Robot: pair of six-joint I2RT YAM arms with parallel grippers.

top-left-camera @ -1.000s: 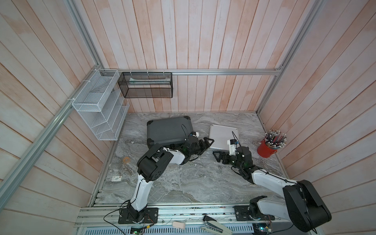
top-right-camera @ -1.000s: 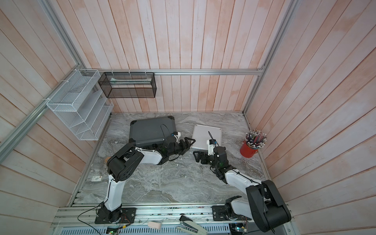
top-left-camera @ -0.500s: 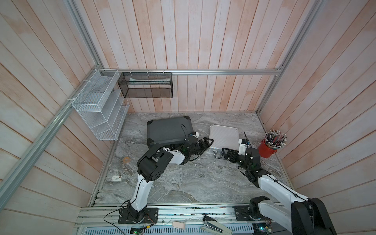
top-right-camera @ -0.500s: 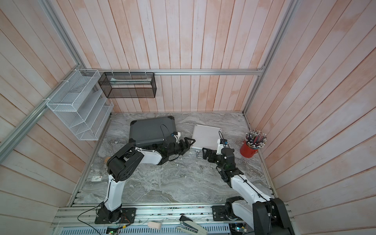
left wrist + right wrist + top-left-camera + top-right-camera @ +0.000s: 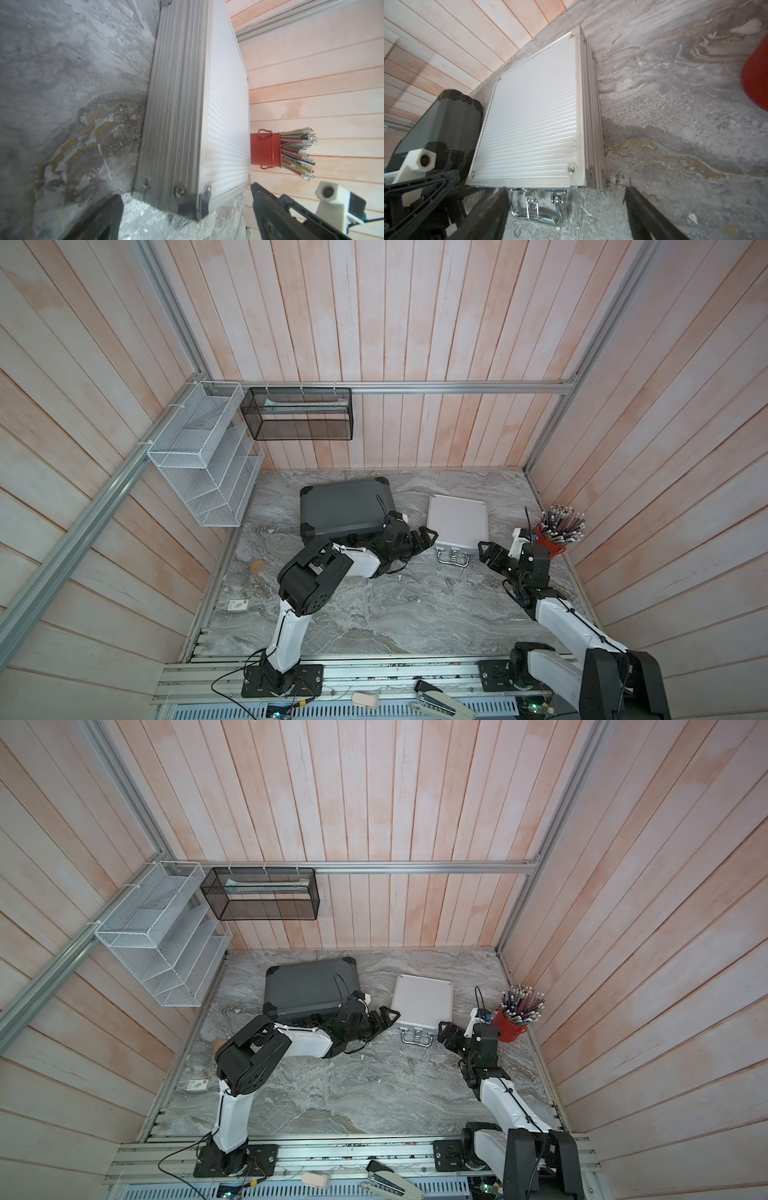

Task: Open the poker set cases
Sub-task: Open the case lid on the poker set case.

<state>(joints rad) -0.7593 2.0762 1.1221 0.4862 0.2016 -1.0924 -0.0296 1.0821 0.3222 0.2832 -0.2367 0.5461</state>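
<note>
Two poker set cases lie shut and flat on the marble table (image 5: 374, 614). The larger dark grey case (image 5: 345, 510) (image 5: 311, 990) (image 5: 444, 124) is at the back left. To its right sits the smaller silver ribbed case (image 5: 457, 522) (image 5: 422, 1002) (image 5: 180, 104) (image 5: 533, 124), its chrome handle (image 5: 453, 560) (image 5: 535, 209) facing the front. My left gripper (image 5: 424, 537) (image 5: 384, 1021) (image 5: 185, 207) is open, its fingers spanning the silver case's front left corner without touching. My right gripper (image 5: 488, 556) (image 5: 446, 1036) (image 5: 566, 214) stands open just off the front right corner, holding nothing.
A red cup of pencils (image 5: 552, 537) (image 5: 509, 1029) (image 5: 266, 149) stands close behind the right wrist. A white wire rack (image 5: 203, 460) hangs on the left wall, a black mesh basket (image 5: 297, 414) on the back wall. A tape roll (image 5: 258, 567) lies at the table's left edge.
The right arm has swung rightwards along the silver case's front, from near the left gripper to the case's front right corner. The left gripper has stayed in place.
</note>
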